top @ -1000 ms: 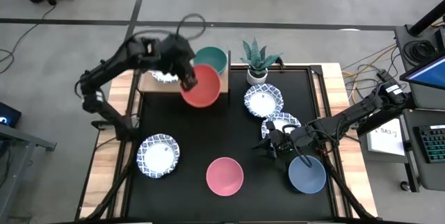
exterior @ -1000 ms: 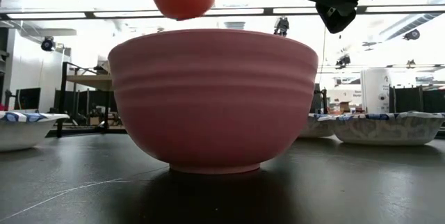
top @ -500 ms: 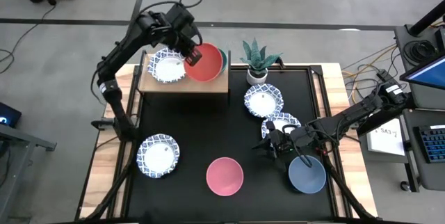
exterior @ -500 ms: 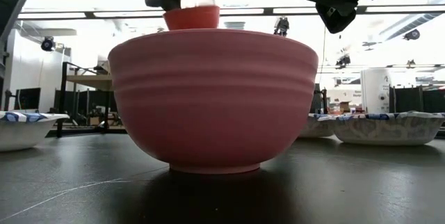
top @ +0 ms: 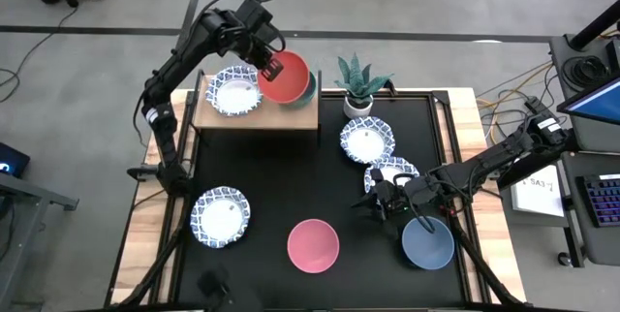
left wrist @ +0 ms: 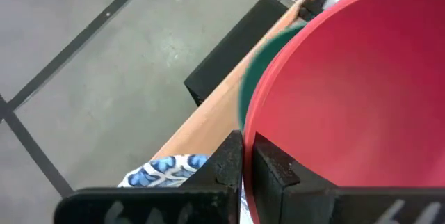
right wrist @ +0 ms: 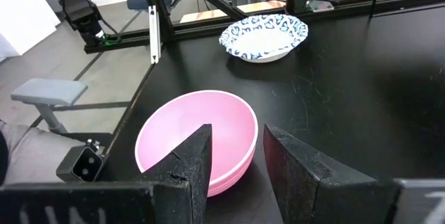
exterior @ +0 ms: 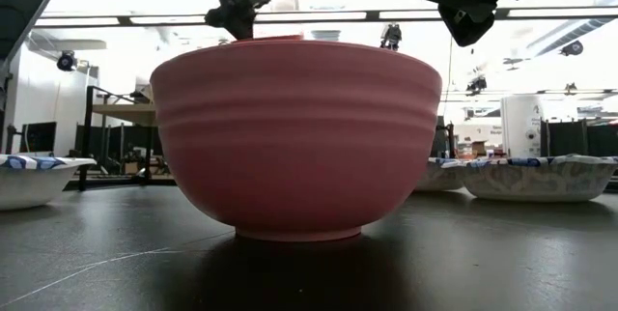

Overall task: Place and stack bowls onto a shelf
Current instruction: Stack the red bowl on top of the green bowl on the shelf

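Observation:
My left gripper point(top: 272, 64) is over the light-wood shelf point(top: 254, 118) at the table's far left, shut on the red bowl point(top: 289, 78). The red bowl is over the green bowl point(top: 309, 87), which stands on the shelf's right half. A white bowl with a blue rim point(top: 235, 92) sits on the shelf's left half. My right gripper point(top: 372, 203) hangs open above the table between the pink bowl point(top: 313, 245) and the grey-blue bowl point(top: 427, 242). In the low view only the red bowl's rim point(exterior: 263, 38) shows behind the pink bowl point(exterior: 294, 137). My left gripper pinches the red bowl's rim point(left wrist: 259, 123) on its left side, one finger point(left wrist: 278, 168) inside the bowl and one point(left wrist: 226, 165) outside. The fingers come from above, pointing down. The bowl tilts slightly over the green bowl point(left wrist: 254, 78); whether the two touch cannot be told.
Three more blue-rimmed white bowls lie on the black tabletop: near left point(top: 221, 216), right of centre point(top: 367, 140) and beside my right gripper point(top: 390, 171). A potted plant point(top: 360, 84) stands right of the shelf. The pink bowl point(right wrist: 198, 140) lies beside my right fingers.
My left gripper has carried the red bowl from the shelf's near edge toward the far edge and down, over the green bowl. The bowl has stayed slightly tilted. My right arm has kept still.

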